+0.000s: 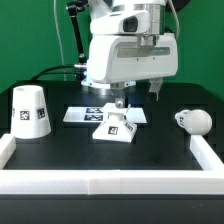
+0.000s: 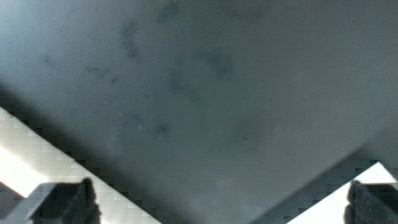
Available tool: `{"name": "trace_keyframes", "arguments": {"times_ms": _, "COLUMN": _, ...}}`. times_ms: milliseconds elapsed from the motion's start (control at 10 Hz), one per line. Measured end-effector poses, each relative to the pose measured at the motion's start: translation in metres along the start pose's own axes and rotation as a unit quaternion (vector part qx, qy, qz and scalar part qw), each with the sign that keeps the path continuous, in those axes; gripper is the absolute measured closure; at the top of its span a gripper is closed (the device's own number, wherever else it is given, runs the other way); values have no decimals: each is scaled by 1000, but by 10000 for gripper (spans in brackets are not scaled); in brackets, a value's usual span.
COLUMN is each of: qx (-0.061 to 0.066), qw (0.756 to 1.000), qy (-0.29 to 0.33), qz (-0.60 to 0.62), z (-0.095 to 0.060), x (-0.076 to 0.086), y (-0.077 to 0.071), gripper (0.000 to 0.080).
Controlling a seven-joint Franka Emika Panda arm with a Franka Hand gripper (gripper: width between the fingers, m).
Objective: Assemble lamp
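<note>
Gripper [image 1: 120,103] stands over bare table near the base [image 1: 115,129] (shade [image 1: 30,112] and bulb [image 1: 193,121] flank it, apart).

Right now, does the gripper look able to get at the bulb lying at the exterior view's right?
Probably yes. The bulb lies alone on the table, with nothing between it and the gripper, which hangs open above bare table near the square base. The shade stands far off on the other side.

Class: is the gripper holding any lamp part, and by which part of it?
Nothing is held. In the wrist view the fingers stand wide apart with only bare table between them; base, shade and bulb all rest on the table.
</note>
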State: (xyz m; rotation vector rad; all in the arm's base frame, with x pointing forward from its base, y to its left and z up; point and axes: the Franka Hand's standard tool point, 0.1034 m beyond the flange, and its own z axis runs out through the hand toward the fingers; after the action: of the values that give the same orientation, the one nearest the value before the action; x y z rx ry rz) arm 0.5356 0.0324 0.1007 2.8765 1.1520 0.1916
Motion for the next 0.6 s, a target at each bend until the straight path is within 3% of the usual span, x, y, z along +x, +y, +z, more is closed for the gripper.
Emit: {"name": "trace_keyframes", "arguments": {"times_ms": 600, "qx": -1, "qw": 1000, "qy": 0, "qz": 2, "z": 1, "x": -2, "y": 0, "gripper": 100}}
